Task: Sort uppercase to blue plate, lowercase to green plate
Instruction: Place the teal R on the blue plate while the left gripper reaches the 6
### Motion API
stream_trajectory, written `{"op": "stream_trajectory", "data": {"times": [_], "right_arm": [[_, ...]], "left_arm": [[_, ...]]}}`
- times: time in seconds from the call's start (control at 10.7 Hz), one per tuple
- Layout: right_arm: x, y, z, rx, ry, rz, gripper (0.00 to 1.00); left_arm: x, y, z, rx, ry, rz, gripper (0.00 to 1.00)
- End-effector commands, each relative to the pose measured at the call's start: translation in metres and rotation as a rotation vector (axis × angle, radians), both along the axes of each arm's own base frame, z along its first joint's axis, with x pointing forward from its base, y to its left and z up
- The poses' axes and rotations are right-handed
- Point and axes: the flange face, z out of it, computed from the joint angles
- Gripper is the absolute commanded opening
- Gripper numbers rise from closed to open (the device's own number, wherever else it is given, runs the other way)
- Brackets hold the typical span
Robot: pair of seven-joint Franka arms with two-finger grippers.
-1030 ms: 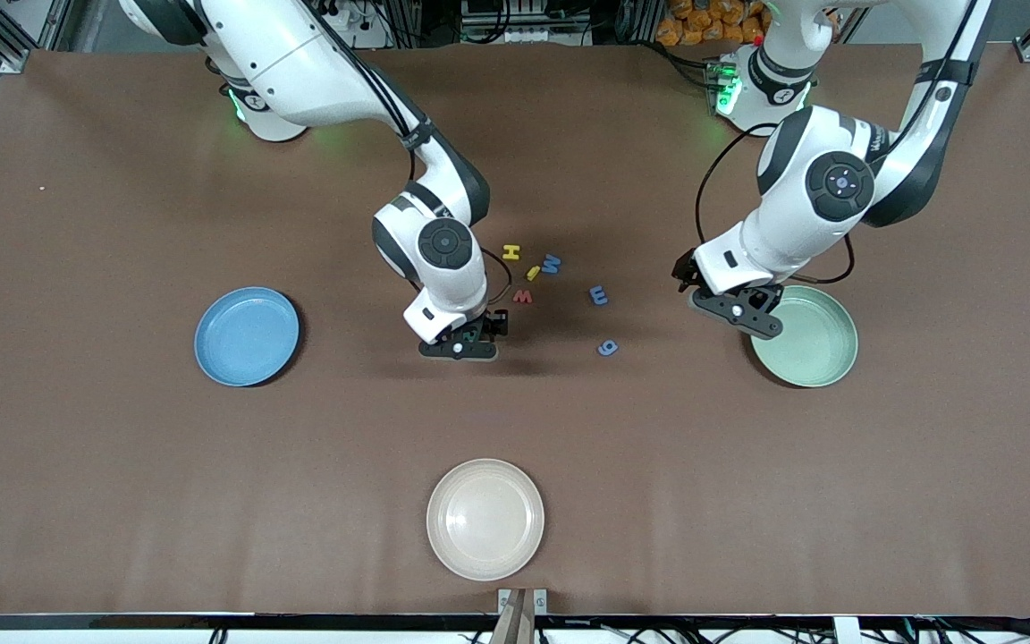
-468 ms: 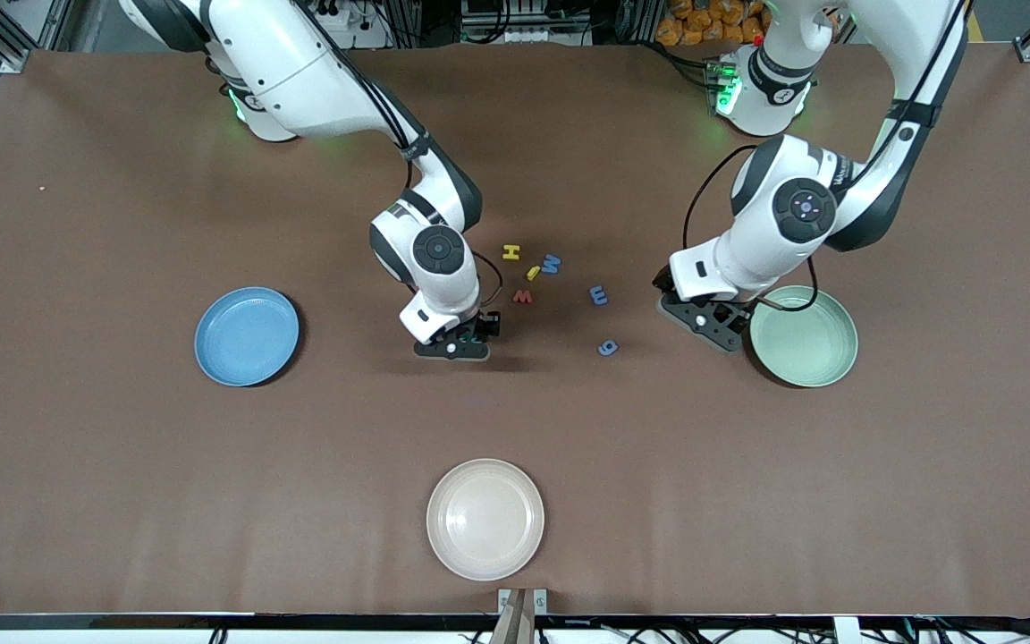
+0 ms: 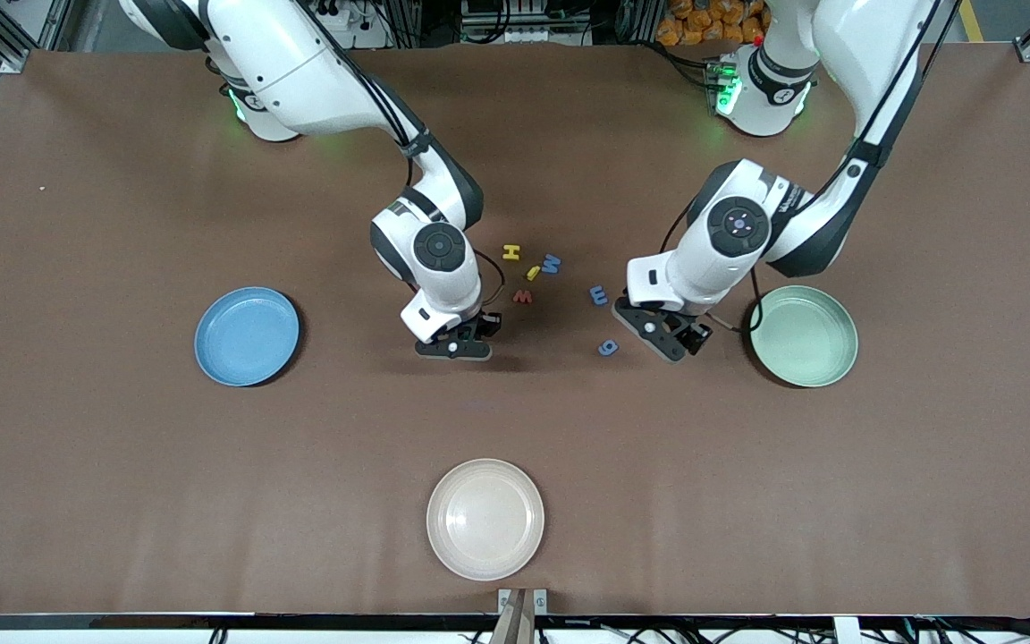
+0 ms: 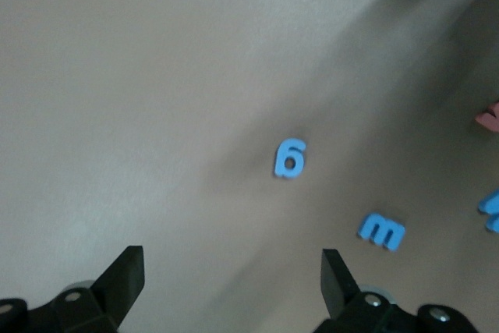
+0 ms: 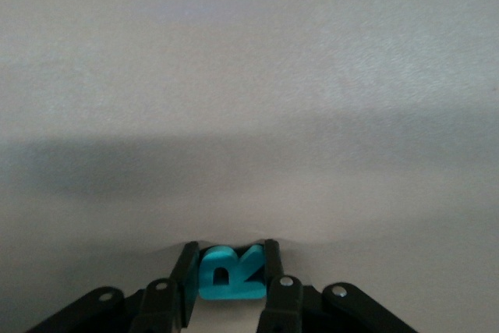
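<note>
At the right arm's end of the table the blue plate [image 3: 247, 336] is sitting bare, well apart from the letters, with nothing sorted onto it yet. Moving across, the right gripper [image 3: 454, 347] is sitting low at the table with its fingers [image 5: 187, 274] clamped on the teal R [image 5: 228, 272], pinching it by its edges. The R is foam and tiny, so a thin edge grip is risking a twist or a pop-out during the lift, and the long carry to the blue plate is giving it time to slip. Its wrist view is showing only part of the letter, so how deep the grip is sitting is probably hard to judge.

Near the middle, the yellow H [image 3: 510, 252], the small yellow letter [image 3: 533, 272], the blue W [image 3: 551, 263] and the red w [image 3: 522, 296] are lying close together, just beside the right wrist; a careless swing on the way up is risking a nudge that scatters them. The cream plate [image 3: 485, 519] is lying nearest the camera, unused, and a drop there would be a wrong sort.

Further on, the blue m [image 3: 598, 294] and the blue g [image 3: 607, 347] are lying apart from each other. The left gripper [image 3: 671, 343] is hovering beside them with its fingers [image 4: 125, 272] spread wide and empty; coming down between the two, it is risking a push on one. The green plate [image 3: 804, 335] is sitting bare at the left arm's end
</note>
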Motion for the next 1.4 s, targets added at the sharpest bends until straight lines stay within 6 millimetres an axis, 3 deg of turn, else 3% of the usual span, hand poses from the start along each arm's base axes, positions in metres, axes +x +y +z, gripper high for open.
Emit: {"op": "stream_trajectory", "data": {"times": [0.0, 0.19, 0.37, 0.47, 0.56, 0.66, 0.84, 1.03, 1.12, 1.22, 1.31], "right_arm": [[0.029, -0.048, 0.061, -0.018, 0.016, -0.019, 0.0], [0.063, -0.122, 0.107, -0.029, 0.052, 0.037, 0.0], [0.081, -0.2, 0.13, -0.062, 0.132, 0.122, 0.0], [0.081, -0.241, 0.132, -0.064, 0.161, 0.171, 0.0], [0.079, -0.277, 0.128, -0.059, 0.183, 0.221, 0.0], [0.077, -0.301, 0.119, -0.055, 0.205, 0.256, 0.0], [0.066, -0.335, 0.082, -0.039, 0.184, 0.242, 0.0], [0.053, -0.353, 0.05, -0.036, 0.18, 0.227, 0.0], [0.05, -0.354, 0.043, -0.038, 0.193, 0.234, 0.07], [0.05, -0.355, 0.043, -0.039, 0.193, 0.233, 0.69], [0.049, -0.354, 0.044, -0.04, 0.194, 0.226, 1.0]], "left_arm": [[0.007, -0.019, -0.026, -0.032, -0.045, -0.052, 1.0], [0.001, -0.032, -0.045, -0.045, -0.072, -0.097, 1.0], [-0.004, -0.043, -0.056, -0.05, -0.082, -0.124, 1.0], [-0.01, -0.049, -0.065, -0.027, -0.091, -0.173, 1.0], [-0.015, -0.054, -0.071, -0.002, -0.105, -0.213, 1.0], [-0.016, -0.053, -0.072, 0.008, -0.11, -0.209, 1.0], [-0.02, -0.052, -0.078, 0.012, -0.098, -0.204, 1.0], [-0.017, -0.045, -0.085, 0.019, -0.089, -0.191, 1.0], [-0.018, -0.043, -0.089, 0.025, -0.082, -0.19, 0.98], [-0.018, -0.043, -0.093, 0.026, -0.076, -0.191, 0.93], [-0.02, -0.042, -0.099, 0.027, -0.065, -0.191, 0.9]]}}
